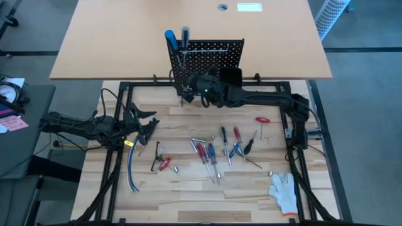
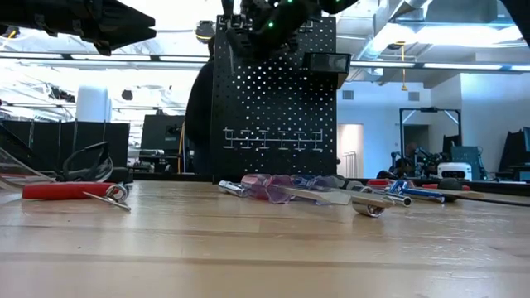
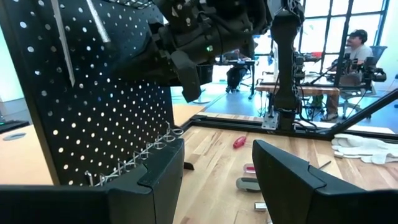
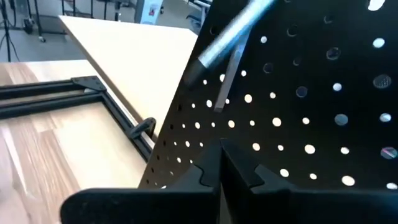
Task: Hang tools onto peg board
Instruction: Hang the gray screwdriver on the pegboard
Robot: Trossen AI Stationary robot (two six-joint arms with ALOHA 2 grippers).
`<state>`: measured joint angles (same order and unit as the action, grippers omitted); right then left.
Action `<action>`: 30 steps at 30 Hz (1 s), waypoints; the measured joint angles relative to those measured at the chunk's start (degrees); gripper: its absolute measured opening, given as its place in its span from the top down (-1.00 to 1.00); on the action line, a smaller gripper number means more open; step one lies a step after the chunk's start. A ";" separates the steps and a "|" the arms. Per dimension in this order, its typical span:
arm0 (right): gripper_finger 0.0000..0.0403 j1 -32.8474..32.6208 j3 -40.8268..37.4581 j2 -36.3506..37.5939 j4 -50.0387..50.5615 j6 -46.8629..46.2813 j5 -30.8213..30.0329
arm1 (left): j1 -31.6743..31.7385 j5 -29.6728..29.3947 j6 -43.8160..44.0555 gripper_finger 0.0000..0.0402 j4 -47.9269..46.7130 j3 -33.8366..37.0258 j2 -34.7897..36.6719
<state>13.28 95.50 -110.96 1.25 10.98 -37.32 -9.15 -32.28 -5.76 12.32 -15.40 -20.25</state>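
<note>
Peg board: black perforated panel (image 1: 210, 53) standing upright at 12 o'clock on the work surface, against the far edge of the black frame; a row of wire hooks runs across its lower part in the low view (image 2: 269, 136)
Hung tools: blue-handled screwdriver (image 1: 170, 39) and grey-handled screwdriver (image 1: 185, 34) sit side by side at the board's top corner toward 10 o'clock, shafts down against the holes
Small black bin: attached to the board (image 1: 230, 76) on its 3 o'clock side
Right gripper: up at the board face (image 1: 186, 85), just below the two hung screwdrivers; fingers (image 4: 239, 171) pressed together with nothing between them
Right arm: reaches in from 3 o'clock across the back of the table
Left gripper: at 9 o'clock over the wood surface (image 1: 147, 125), well apart from the board; fingers (image 3: 292, 180) stand apart, nothing between them
Loose tools: cluster of screwdrivers with red and blue handles (image 1: 213, 152) lying flat near table centre; red-handled tool (image 1: 162, 163) toward 8 o'clock of that cluster; small red-handled tool (image 1: 262, 120) toward 2 o'clock
White glove: lying at 5 o'clock near the table corner (image 1: 284, 190)
Cable bundle: lying at 8 o'clock (image 1: 130, 166), below the left gripper
Background: seated person visible beyond the table in the left wrist view (image 3: 354, 53)
</note>
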 joint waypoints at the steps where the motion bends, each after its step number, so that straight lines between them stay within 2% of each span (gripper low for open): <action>1: 0.95 0.00 0.00 0.00 0.09 0.42 -0.02 | 0.00 -0.01 0.00 0.08 -0.02 0.00 0.00; 4: 0.95 -0.40 0.00 0.00 1.12 0.97 -1.05 | 0.00 -0.01 0.01 0.08 -0.07 0.00 0.00; 7: 0.95 -1.67 0.00 0.73 2.86 1.52 -4.96 | 0.00 -0.01 0.33 0.08 -0.65 0.00 0.02; 10: 0.95 -3.49 0.13 1.89 2.54 4.87 -5.35 | 0.00 -0.01 0.44 0.08 -1.04 0.02 0.00; 12: 0.95 -4.79 0.13 2.89 3.17 8.66 -3.32 | 0.00 -0.01 0.44 0.08 -0.98 0.02 0.02; 18: 0.95 -6.20 0.13 3.69 -0.98 16.94 12.22 | 0.00 -0.02 0.44 0.08 -0.87 0.02 0.00; 23: 0.97 -2.04 0.19 2.57 -8.61 15.36 12.75 | 0.00 -0.02 0.58 0.08 -0.85 0.02 0.00; 30: 0.97 4.67 0.09 -1.03 -5.23 5.36 13.22 | 0.00 -0.01 0.61 0.08 -1.00 0.02 0.02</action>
<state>17.95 95.59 -111.99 -3.98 16.34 -24.10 -9.15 -32.30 -5.15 11.31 -15.38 -20.23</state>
